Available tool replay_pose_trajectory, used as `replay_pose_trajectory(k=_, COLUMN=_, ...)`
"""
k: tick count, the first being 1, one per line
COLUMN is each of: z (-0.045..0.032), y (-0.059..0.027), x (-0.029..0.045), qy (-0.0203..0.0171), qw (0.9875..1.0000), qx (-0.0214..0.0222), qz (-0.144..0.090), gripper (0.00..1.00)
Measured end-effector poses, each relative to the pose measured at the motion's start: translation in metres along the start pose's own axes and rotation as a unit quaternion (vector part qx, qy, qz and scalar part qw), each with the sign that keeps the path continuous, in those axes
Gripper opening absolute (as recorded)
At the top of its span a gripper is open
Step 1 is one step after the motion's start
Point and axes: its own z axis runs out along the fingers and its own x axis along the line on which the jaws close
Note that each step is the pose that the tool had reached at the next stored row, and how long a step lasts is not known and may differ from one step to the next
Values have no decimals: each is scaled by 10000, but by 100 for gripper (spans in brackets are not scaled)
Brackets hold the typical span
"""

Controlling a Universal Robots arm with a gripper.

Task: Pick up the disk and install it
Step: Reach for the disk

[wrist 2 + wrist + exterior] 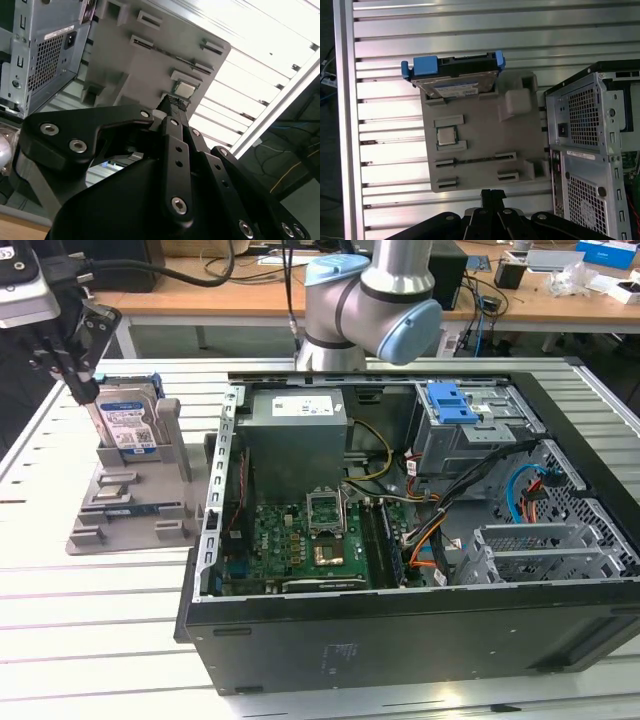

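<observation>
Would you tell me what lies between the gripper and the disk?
In the first wrist view, the grey tray with a square chip lies between gripper and disk.

At the exterior view's upper left the gripper runs off the frame, the disk hides its lower part in the grey holder, the arm is cropped at the top edge, and the computer case at the exterior view's right edge.

An open computer case lies beside a grey fixture tray.
</observation>
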Motion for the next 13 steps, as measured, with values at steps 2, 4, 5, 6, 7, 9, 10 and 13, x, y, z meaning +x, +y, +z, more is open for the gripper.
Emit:
replay_pose_trajectory(k=2, z=-1, y=-3, x=41, qy=0, qw=10000, qx=0, qz=0, gripper=11)
replay_pose_trajectory(k=4, z=-2, y=-7, x=94, qy=0, qw=10000, qx=0, qz=0, gripper=11)
replay_pose_trajectory(k=5, z=-3, y=-8, x=107, qy=0, qw=10000, qx=0, qz=0, gripper=11)
replay_pose_trajectory(k=6, z=-4, y=-10, x=140, qy=0, qw=10000, qx=0, qz=0, gripper=11)
replay_pose_trajectory(k=7, z=-4, y=-12, x=165, qy=0, qw=10000, qx=0, qz=0, gripper=11)
replay_pose_trajectory(k=9, z=-6, y=-15, x=208, qy=0, qw=10000, qx=0, qz=0, gripper=11)
replay_pose_trajectory(k=10, z=-6, y=-16, x=221, qy=0, qw=10000, qx=0, qz=0, gripper=11)
replay_pose_trajectory(k=13, z=-7, y=-21, x=274, qy=0, qw=10000, qx=0, qz=0, gripper=11)
